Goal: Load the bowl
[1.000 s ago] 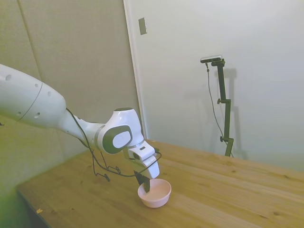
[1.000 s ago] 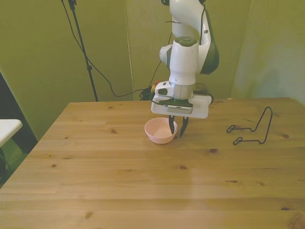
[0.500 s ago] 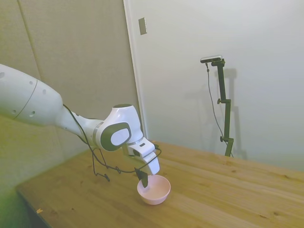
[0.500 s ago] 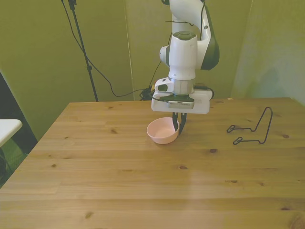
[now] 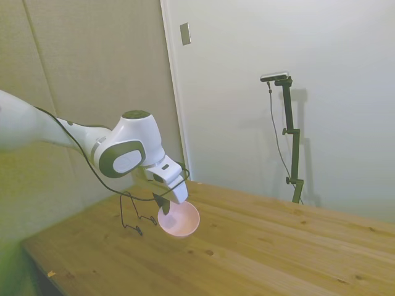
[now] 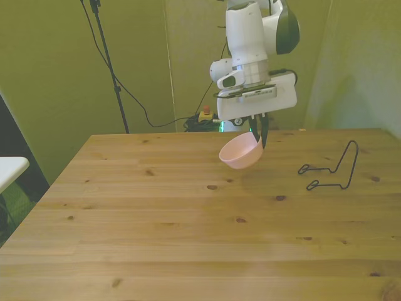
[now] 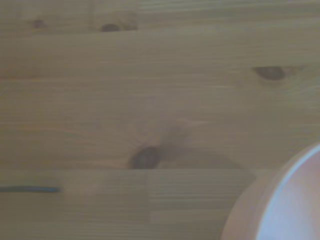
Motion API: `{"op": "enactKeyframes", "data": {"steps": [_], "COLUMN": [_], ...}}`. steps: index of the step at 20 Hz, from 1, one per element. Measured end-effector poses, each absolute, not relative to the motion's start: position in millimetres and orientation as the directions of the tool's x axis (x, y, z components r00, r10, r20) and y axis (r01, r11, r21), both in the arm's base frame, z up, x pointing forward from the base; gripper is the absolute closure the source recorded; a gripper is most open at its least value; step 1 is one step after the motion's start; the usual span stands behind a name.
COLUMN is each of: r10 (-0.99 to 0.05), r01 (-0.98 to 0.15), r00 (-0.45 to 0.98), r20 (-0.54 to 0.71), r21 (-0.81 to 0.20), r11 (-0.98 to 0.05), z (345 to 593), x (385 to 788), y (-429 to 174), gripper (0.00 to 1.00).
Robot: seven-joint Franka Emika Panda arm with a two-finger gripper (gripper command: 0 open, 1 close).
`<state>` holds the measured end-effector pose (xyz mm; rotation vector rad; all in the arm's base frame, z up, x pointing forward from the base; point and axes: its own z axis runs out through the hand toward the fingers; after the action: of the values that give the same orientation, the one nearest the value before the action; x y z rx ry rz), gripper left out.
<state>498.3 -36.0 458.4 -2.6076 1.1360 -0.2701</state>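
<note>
The pale pink bowl (image 6: 240, 152) hangs tilted in the air above the wooden table (image 6: 188, 238), held by its rim. My gripper (image 6: 258, 137) is shut on the rim at the side toward the front view's right. In the side view the bowl (image 5: 179, 219) sits just under the gripper (image 5: 163, 205), lifted off the tabletop. The wrist view catches only a blurred arc of the bowl's rim (image 7: 285, 205) over the wood planks.
A black wire rack (image 6: 332, 168) stands on the table at the front view's right; the side view shows the wire rack (image 5: 131, 216) just behind the gripper. A white surface's corner (image 6: 9, 169) pokes in at the front view's left edge.
The gripper closed on the bowl's rim, lifted the bowl off the table, and carried it up and toward the front view's right, closer to the wire rack.
</note>
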Motion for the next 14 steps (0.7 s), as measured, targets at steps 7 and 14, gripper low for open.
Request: {"op": "enactKeyframes", "data": {"steps": [7, 14], "r10": [-0.695, -0.661], "r01": [-0.638, -0.584], "r00": [0.718, 0.746], "r20": [-0.031, -0.079], "r21": [-0.427, -0.554], "r11": [-0.641, -0.593], "z": [469, 481], "x": [489, 485], "y": [11, 39], "gripper": [1.00, 1.00]}}
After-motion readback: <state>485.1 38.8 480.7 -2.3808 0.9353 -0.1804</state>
